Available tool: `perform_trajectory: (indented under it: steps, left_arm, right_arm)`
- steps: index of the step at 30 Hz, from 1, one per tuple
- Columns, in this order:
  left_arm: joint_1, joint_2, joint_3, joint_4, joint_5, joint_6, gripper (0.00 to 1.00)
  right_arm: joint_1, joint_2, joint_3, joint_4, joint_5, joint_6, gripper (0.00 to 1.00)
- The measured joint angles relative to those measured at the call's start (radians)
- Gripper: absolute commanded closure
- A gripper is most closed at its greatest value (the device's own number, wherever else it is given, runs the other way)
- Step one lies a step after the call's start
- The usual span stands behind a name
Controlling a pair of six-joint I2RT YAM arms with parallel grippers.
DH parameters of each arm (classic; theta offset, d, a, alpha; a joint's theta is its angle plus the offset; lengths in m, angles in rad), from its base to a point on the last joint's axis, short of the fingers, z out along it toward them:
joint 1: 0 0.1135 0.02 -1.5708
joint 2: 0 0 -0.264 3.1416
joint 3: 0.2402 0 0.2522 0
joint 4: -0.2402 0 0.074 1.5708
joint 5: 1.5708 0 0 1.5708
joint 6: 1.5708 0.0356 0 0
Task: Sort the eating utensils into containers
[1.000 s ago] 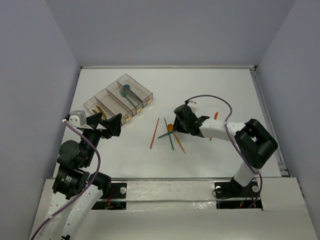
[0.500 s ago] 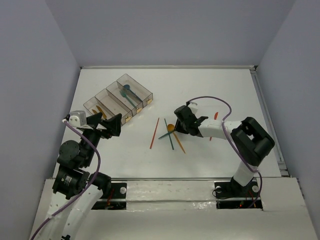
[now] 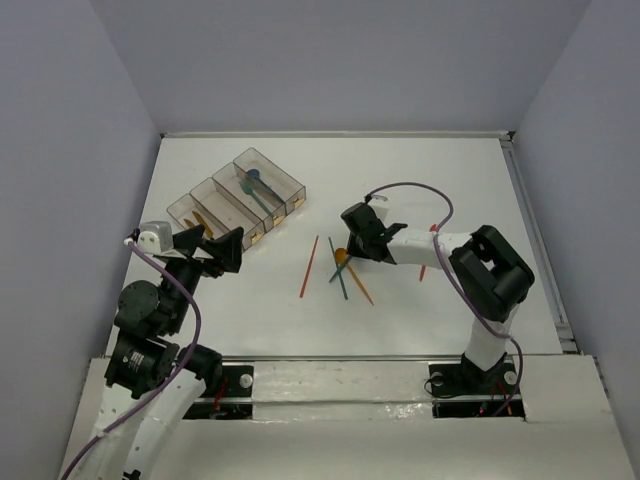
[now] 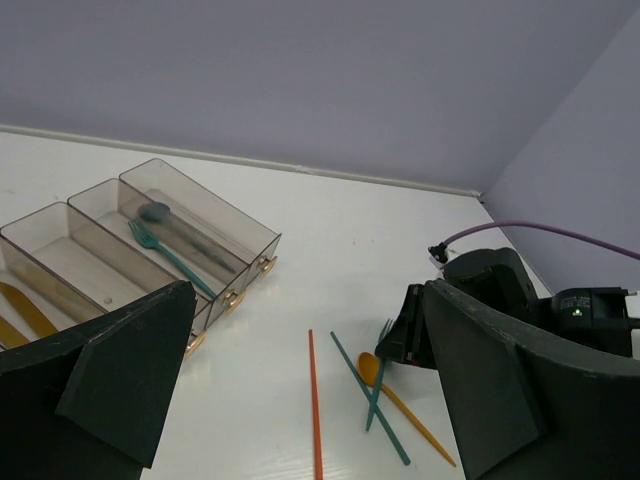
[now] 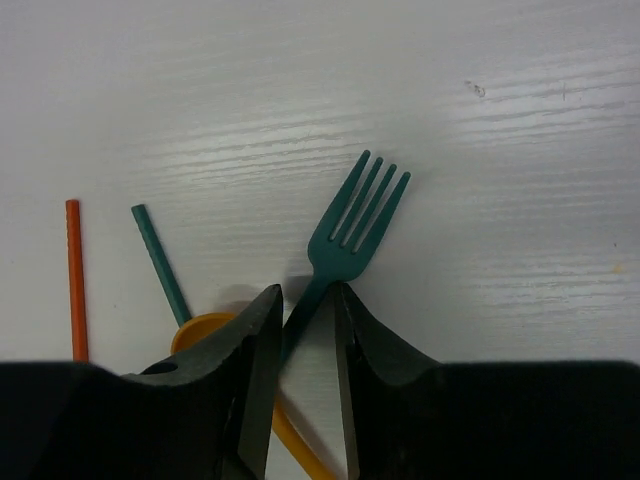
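Observation:
A teal fork (image 5: 355, 215) lies on the white table, tines pointing away from the right wrist. My right gripper (image 5: 305, 290) is low over it, its narrow-set fingers closing on the fork's neck. The fork (image 3: 337, 271) crosses a teal stick (image 3: 340, 275) and an orange spoon (image 3: 353, 277), with an orange stick (image 3: 308, 267) to their left. The four joined clear bins (image 3: 237, 195) stand at the back left, holding a teal fork (image 4: 165, 255), a blue spoon (image 4: 153, 211) and two orange pieces (image 4: 20, 303). My left gripper (image 3: 212, 248) is open and empty just in front of the bins.
A red utensil (image 3: 431, 232) lies on the table to the right, partly hidden by the right arm. The right arm's purple cable (image 3: 405, 187) arcs above it. Walls close the table at the back and sides.
My right gripper has moved left and slightly back, and the teal fork has swung round with it from pointing left to lying steeper. The left arm has not moved.

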Motion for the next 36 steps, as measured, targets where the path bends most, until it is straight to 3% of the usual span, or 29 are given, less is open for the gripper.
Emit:
perform_trajectory:
  steps: [6, 14, 26, 31, 36]
  left_arm:
    - [0.000, 0.000, 0.000, 0.000, 0.000, 0.000, 0.01]
    - [0.000, 0.000, 0.000, 0.000, 0.000, 0.000, 0.01]
    - [0.000, 0.000, 0.000, 0.000, 0.000, 0.000, 0.01]
    - [0.000, 0.000, 0.000, 0.000, 0.000, 0.000, 0.01]
    - [0.000, 0.000, 0.000, 0.000, 0.000, 0.000, 0.01]
  right_arm:
    - [0.000, 0.014, 0.021, -0.030, 0.019, -0.013, 0.78]
    - [0.000, 0.034, 0.053, -0.063, 0.039, -0.012, 1.00]
    - [0.000, 0.048, 0.093, -0.079, 0.039, -0.002, 1.00]
    - [0.000, -0.038, 0.092, -0.038, 0.031, -0.027, 1.00]
    - [0.000, -0.142, 0.093, 0.106, -0.032, -0.081, 1.00]
